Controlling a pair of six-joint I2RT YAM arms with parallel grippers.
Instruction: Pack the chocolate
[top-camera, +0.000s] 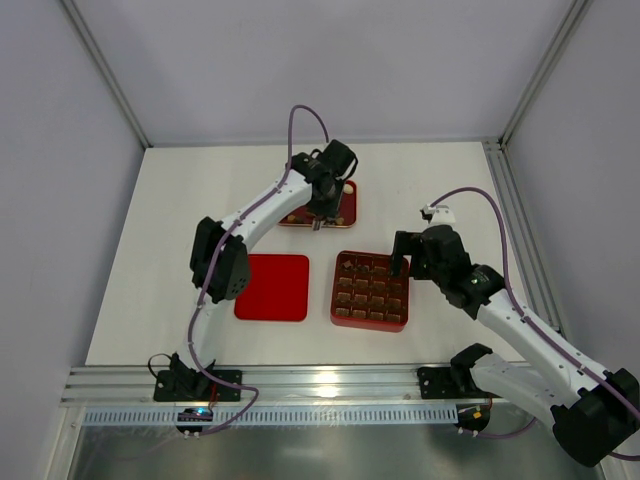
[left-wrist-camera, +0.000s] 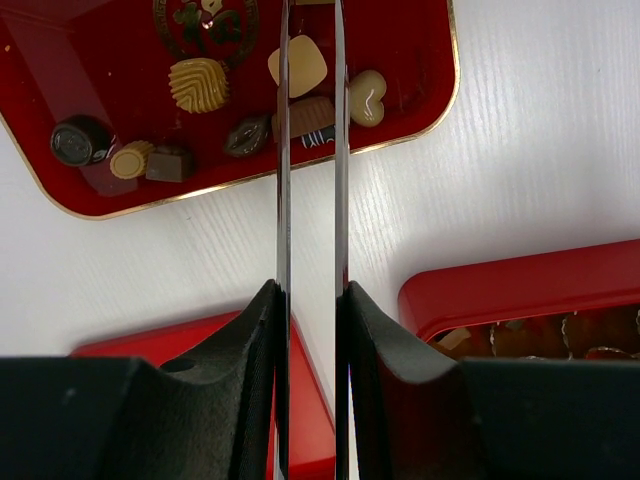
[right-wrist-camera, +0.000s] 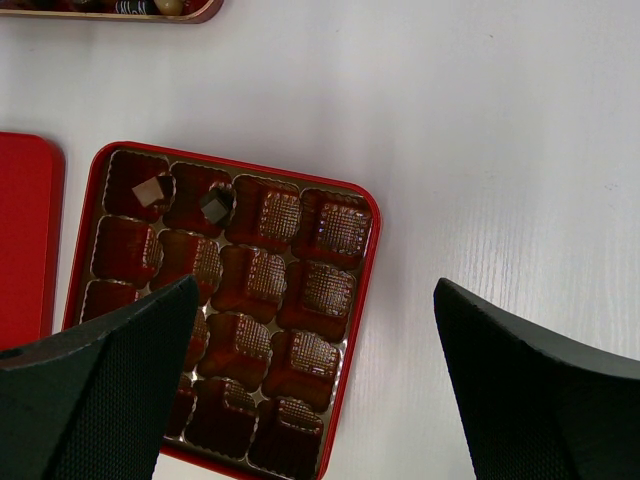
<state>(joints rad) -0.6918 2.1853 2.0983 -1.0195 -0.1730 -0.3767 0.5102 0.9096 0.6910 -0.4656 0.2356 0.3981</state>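
Left pincer (top-camera: 318, 222): hangs over the near edge of the red tray (left-wrist-camera: 40, 60). The blades are parallel with only a narrow slit between them. Nothing sits in the visible part of the slit. The tips run off the top of the wrist view, so I cannot tell for certain that they are bare.

Chocolate: loose in that tray.
- A brown oblong piece (left-wrist-camera: 305, 118) lies directly beneath the slit.
- A cream squarish piece (left-wrist-camera: 298, 65) lies just beyond it, toward the tips.
- A cream heart (left-wrist-camera: 367, 97) is just right of the blades.
- A ridged tan piece (left-wrist-camera: 198, 83) is off to their left.
- Two dark pieces (right-wrist-camera: 150, 190) already sit in far-left cells of the gridded box (left-wrist-camera: 520, 290).

Right pincer (top-camera: 400, 265): spread wide and holding nothing. It hovers over the box, well apart from the tray.

Key relation: the oblong's long axis runs blade to blade, and one end shows past the left blade. It looks wider than the slit.

Judgement: the left arm is the nearer one for the pick. It would need to open a little or turn the wrist before descending. The box lies on the near side and to the right of the blades on the worktop (top-camera: 180, 200).
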